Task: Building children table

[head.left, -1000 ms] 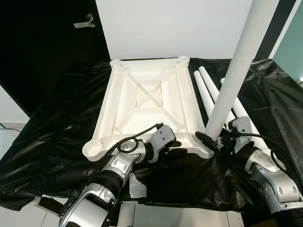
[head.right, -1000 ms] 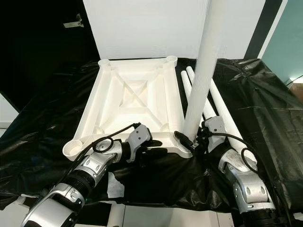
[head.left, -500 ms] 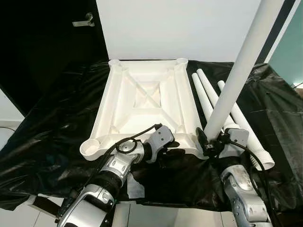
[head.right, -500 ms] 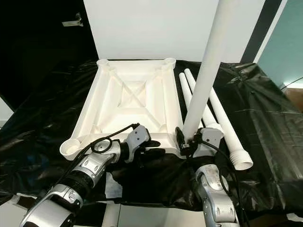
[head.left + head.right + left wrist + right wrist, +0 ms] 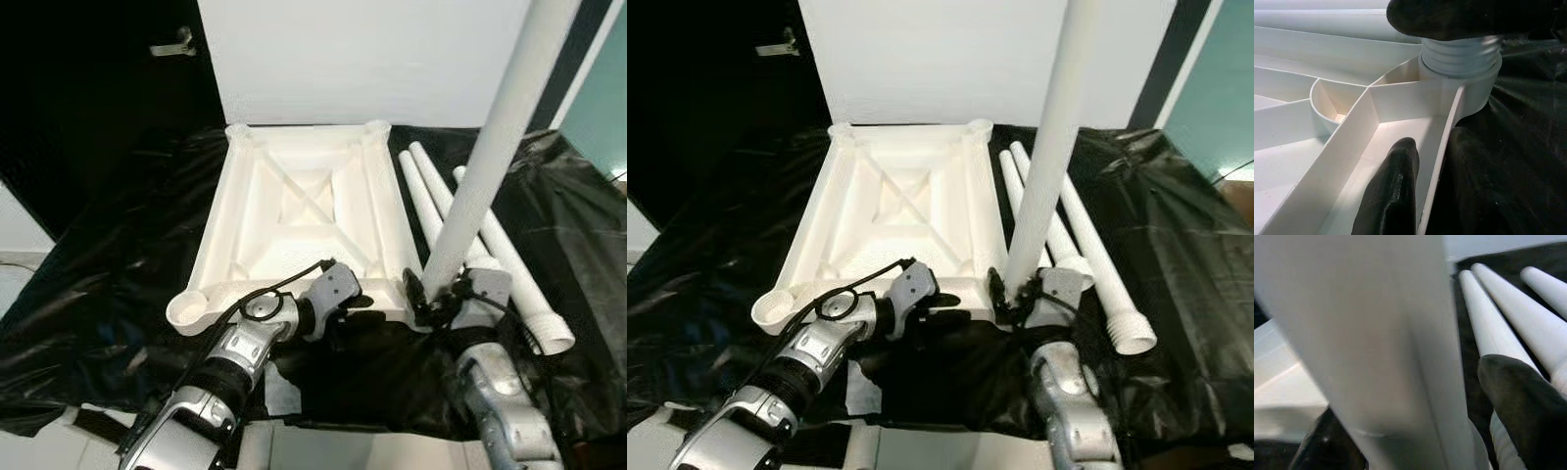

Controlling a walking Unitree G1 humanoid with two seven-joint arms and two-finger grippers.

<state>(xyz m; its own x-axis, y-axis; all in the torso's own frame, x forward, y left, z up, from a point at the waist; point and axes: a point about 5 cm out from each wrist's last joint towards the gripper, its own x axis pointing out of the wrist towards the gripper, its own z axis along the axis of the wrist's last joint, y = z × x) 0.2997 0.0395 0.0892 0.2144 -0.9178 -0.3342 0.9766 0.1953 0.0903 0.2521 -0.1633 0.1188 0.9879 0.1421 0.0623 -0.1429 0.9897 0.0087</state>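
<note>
A: What's the room like?

B: A white wall (image 5: 372, 59) stands behind, dark on the robot's left, a teal panel (image 5: 607, 108) at the far right. A desk carries everything, but black sheet (image 5: 108, 274) covers its top, crinkled and glossy, so the top itself is hidden.

A: And the biggest thing on it?

B: The tabletop (image 5: 304, 211), white, lying upside down with ribs and a cross brace showing. Round sockets sit at its corners; the near left socket (image 5: 189, 309) is open.

A: The legs?

B: One leg (image 5: 490, 147) stands upright at the near right corner, its top cut off by the frame edge. In the left wrist view its threaded end (image 5: 1459, 51) sits in the socket there. Three more legs (image 5: 1087, 240) lie side by side on the sheet, just right of the tabletop.

A: The grippers?

B: The right gripper (image 5: 436, 294) stands open around the upright leg near its base, one finger on each side; the right wrist view is blurred by the leg up close. The left gripper (image 5: 343, 313) clamps the tabletop's near rim, one finger (image 5: 1396, 191) inside the rim and one outside.

A: Anything else?

B: A white scrap (image 5: 860, 390) by the near sheet edge; I cannot tell what it is.
</note>
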